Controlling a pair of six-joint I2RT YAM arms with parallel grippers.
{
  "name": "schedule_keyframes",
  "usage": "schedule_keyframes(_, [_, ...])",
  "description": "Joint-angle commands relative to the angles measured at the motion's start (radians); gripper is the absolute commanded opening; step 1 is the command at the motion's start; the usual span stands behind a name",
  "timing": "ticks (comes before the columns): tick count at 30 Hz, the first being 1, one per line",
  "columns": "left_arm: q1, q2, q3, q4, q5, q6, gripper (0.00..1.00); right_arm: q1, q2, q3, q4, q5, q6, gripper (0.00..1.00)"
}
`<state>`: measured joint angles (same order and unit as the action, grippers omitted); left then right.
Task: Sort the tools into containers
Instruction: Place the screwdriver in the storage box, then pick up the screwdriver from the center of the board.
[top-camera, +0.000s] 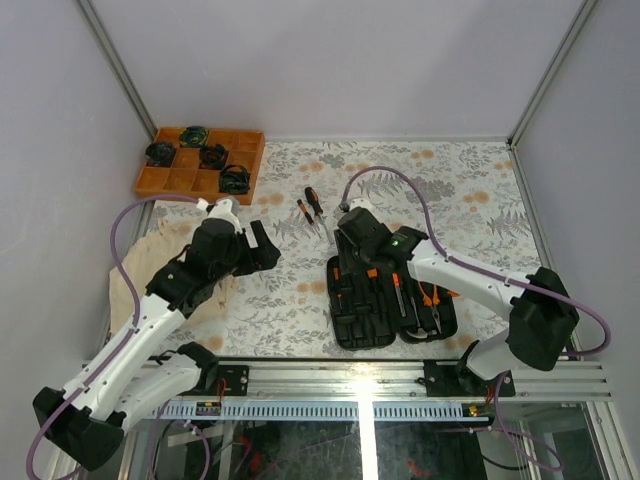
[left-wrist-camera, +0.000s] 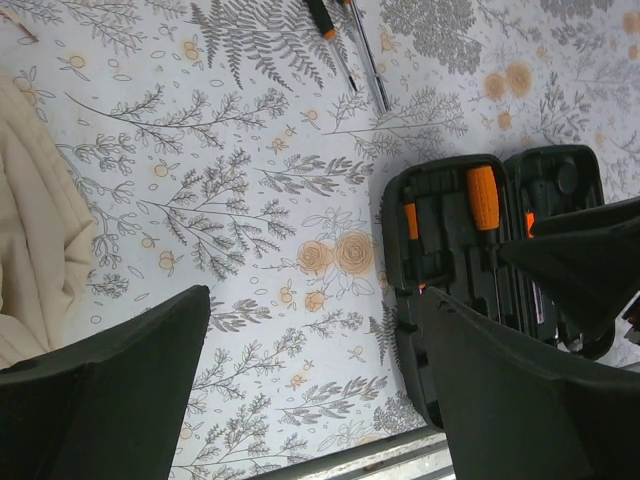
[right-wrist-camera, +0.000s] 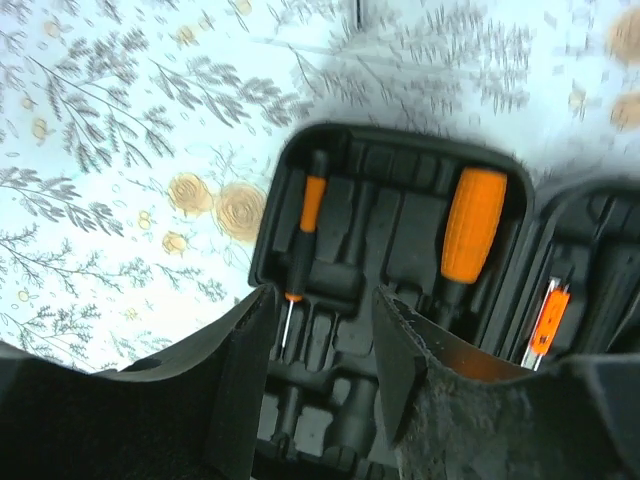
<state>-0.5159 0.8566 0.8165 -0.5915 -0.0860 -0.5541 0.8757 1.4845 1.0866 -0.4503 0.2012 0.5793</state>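
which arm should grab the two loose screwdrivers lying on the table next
Right, probably: the right pincer, open and empty, hovers over the black plastic tool case, just beside the two orange-and-black screwdrivers. The left pincer looks slightly farther off.

Bare worktop (top-camera: 296, 292) lies open between the left tool (top-camera: 265, 248) and the black case (top-camera: 372, 322). The right tool (right-wrist-camera: 325, 300) hangs close over the case's left half, covering its slots. Two loose screwdrivers (top-camera: 313, 204) lie just beyond the case.
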Motion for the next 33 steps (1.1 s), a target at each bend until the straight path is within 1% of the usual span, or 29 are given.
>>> schedule_keyframes(1, [0.078, 0.000, 0.032, 0.029, 0.060, -0.003, 0.84, -0.019, 0.068, 0.132, 0.038, 0.011, -0.166, 0.50])
schedule_keyframes(6, [0.218, 0.035, 0.046, 0.021, 0.154, 0.037, 0.84, -0.054, 0.254, 0.305, 0.070, -0.082, -0.258, 0.50])
schedule_keyframes(8, [0.256, 0.030, 0.050, 0.009, 0.139, 0.073, 0.84, -0.078, 0.331, 0.365, 0.093, -0.130, -0.274, 0.50])
schedule_keyframes(10, [0.263, 0.021, 0.053, -0.012, 0.084, 0.114, 0.84, -0.104, 0.409, 0.431, 0.096, -0.183, -0.286, 0.50])
schedule_keyframes(12, [0.263, 0.010, 0.046, -0.022, 0.039, 0.145, 0.85, -0.118, 0.478, 0.491, 0.104, -0.204, -0.299, 0.49])
schedule_keyframes(14, [0.263, 0.003, 0.032, -0.027, 0.024, 0.154, 0.85, -0.125, 0.532, 0.535, 0.113, -0.224, -0.323, 0.49])
schedule_keyframes(16, [0.263, -0.002, 0.014, -0.018, 0.040, 0.150, 0.85, -0.128, 0.574, 0.567, 0.138, -0.223, -0.335, 0.49])
schedule_keyframes(20, [0.263, -0.003, -0.002, 0.002, 0.064, 0.146, 0.85, -0.137, 0.670, 0.682, 0.118, -0.186, -0.359, 0.49])
schedule_keyframes(25, [0.262, 0.011, -0.010, 0.018, 0.102, 0.147, 0.85, -0.157, 0.764, 0.795, 0.093, -0.201, -0.392, 0.47])
schedule_keyframes(33, [0.262, 0.001, -0.012, 0.021, 0.106, 0.146, 0.85, -0.173, 0.868, 0.913, 0.039, -0.188, -0.414, 0.45])
